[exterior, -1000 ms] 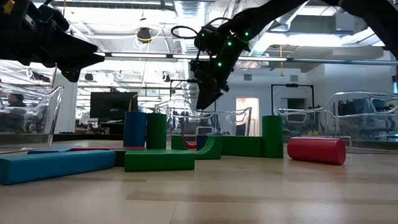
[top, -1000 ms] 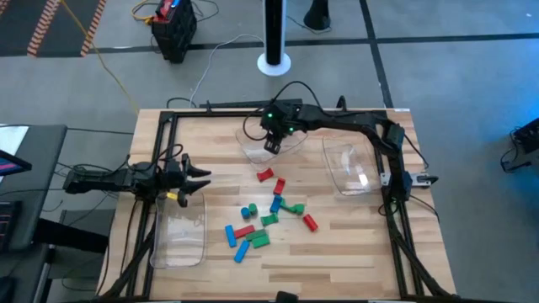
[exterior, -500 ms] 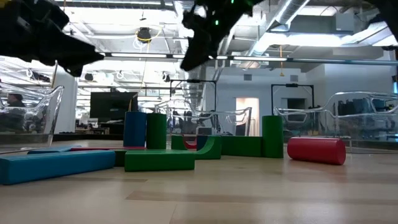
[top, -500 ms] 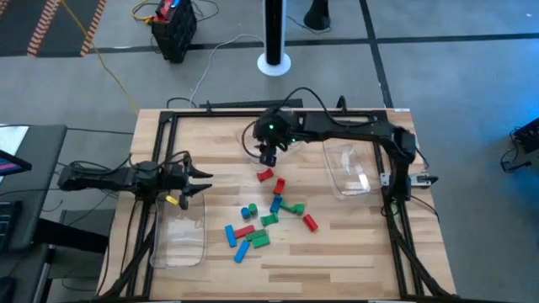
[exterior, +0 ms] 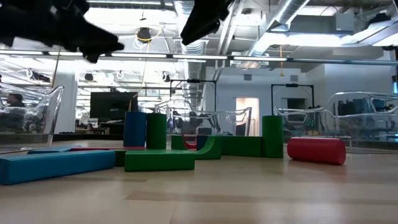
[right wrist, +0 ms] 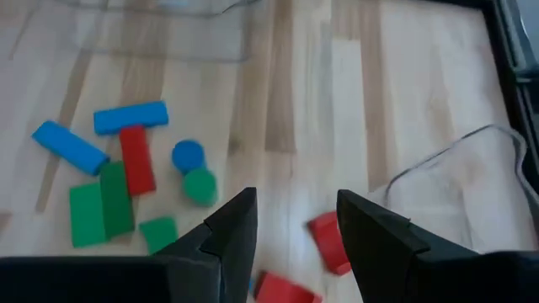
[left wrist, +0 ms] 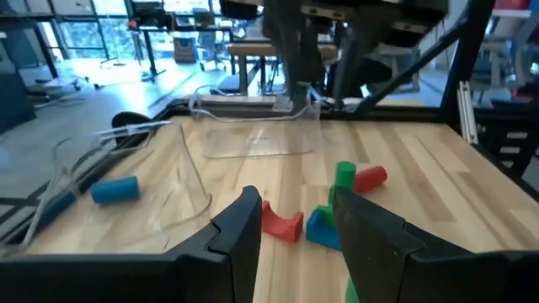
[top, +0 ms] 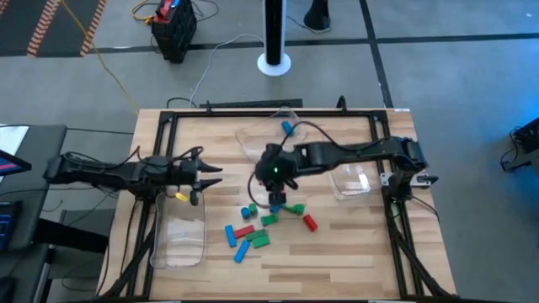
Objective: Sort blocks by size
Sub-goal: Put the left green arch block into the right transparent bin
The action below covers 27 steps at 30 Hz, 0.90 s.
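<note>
Fingers empty | far tray: 1 blue block

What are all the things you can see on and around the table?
table: one, light wood, inside a black frame
clear trays: three, see-through; left, far middle, right
blocks: about ten showing, red, green and blue, clustered mid-table; some hidden under the right arm
blue block: one, in the far middle tray
left gripper: dark, open, empty, above the table's left side
right gripper: dark, open, empty, above the cluster
</note>
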Available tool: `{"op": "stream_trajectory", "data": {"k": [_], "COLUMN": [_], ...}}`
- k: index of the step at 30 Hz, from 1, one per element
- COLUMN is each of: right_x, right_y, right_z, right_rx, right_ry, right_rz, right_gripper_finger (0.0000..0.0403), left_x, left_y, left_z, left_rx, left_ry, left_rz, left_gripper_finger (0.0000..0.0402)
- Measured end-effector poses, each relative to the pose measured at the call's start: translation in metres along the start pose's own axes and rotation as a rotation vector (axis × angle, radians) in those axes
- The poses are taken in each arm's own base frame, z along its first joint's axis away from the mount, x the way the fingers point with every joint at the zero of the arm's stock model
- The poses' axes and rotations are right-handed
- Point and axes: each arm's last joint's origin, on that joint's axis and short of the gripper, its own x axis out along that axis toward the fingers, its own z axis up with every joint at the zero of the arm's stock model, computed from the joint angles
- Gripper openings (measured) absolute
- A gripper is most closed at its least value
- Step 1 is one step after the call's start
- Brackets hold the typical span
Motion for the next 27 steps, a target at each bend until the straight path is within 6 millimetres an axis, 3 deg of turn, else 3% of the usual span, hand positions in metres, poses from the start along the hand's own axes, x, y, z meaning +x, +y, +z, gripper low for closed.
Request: {"op": "stream_trajectory", "data": {"k": [7,18,27], "right_x": [-0.007,-0.027,-0.044], "right_y": [0.039,0.086,0.124], "right_z": [-0.011,-0.039,-0.053], "right_rx": [-0.028,0.010,0.028], "right_ry": [0.119,0.384,0.451], "right_rz": [0.008,0.010,-0.006], "right_gripper_finger": [0.0193,0.0193,0.0193], "left_x": [0.038,0.116,0.156], "left_y": [-0.009,-0.036,-0.065], "left_z": [0.017,0.001,-0.014], "left_rx": [0.047,0.107,0.240], "left_ry": [0.118,0.344,0.464], "left_rz": [-0.120,-0.392,-0.542], "left_gripper_finger": [0.0144,0.0144,0.0144]}}
